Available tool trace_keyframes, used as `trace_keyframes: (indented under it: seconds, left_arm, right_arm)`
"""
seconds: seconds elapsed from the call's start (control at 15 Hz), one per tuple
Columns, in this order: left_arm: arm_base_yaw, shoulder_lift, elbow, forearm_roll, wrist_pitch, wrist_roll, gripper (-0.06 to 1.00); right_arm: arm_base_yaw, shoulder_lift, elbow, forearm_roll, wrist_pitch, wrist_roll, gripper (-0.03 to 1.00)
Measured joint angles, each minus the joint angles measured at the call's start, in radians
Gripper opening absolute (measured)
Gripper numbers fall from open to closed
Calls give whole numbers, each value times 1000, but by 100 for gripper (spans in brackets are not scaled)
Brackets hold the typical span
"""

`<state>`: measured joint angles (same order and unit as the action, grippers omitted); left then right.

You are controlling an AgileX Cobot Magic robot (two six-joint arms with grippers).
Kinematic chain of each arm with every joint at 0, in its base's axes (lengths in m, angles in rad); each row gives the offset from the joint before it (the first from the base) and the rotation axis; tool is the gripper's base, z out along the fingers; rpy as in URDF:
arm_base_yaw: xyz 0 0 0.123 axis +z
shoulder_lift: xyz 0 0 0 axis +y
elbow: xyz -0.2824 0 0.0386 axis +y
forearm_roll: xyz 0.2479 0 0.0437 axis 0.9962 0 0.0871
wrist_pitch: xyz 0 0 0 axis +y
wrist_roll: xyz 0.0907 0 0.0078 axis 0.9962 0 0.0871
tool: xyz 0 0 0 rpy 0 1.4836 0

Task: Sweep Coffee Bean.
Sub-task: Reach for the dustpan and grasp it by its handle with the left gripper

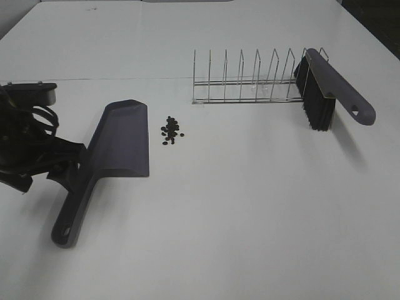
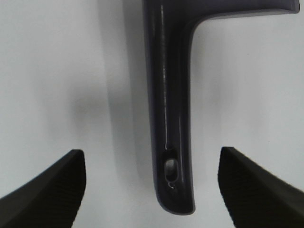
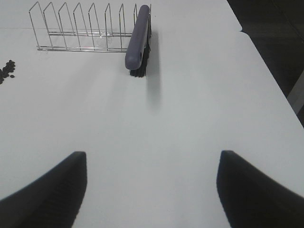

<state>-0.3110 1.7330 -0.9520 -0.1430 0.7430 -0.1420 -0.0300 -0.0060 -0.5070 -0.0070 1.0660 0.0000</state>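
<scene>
Left gripper (image 2: 152, 190) stands wide astride the dustpan (image 1: 122, 140) handle, pan cut off up close. Right gripper (image 3: 152, 190), wide and empty, lies outside the high view, beans (image 3: 6, 71) cropped at its camera's edge.

Bare white table (image 1: 250, 212) runs unbroken from the right gripper (image 3: 152, 156) to the brush (image 3: 137, 40), which blocks the end of the wire rack (image 3: 80, 28) and appears to lean in its last slot. On the left, the handle of the dustpan (image 1: 119, 140) lies between the spread fingers of the left gripper (image 2: 151, 153), with table showing on either side. Only a narrow lane separates the dustpan's edge from the coffee beans (image 1: 170, 130).
</scene>
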Motion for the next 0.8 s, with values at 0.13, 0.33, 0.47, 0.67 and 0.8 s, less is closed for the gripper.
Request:
trace_keyframes:
  seconds: [0.13, 0.33, 0.47, 0.67, 0.8]
  left_arm:
    - [-24, 56, -26, 4, -1, -41, 70]
    - [-26, 130, -74, 7, -2, -60, 70]
    - [-42, 178, -114, 8, -2, -61, 70]
    - [-63, 253, -173, 10, -1, -61, 70]
    - [-64, 297, -194, 12, 5, -61, 70]
  right_arm:
    - [0, 0, 0, 0, 0, 0, 63]
    - [0, 0, 0, 0, 0, 0, 63]
    - [0, 0, 0, 0, 0, 0, 63]
    - [0, 0, 0, 0, 0, 0, 63]
    - [0, 0, 0, 0, 0, 0, 63]
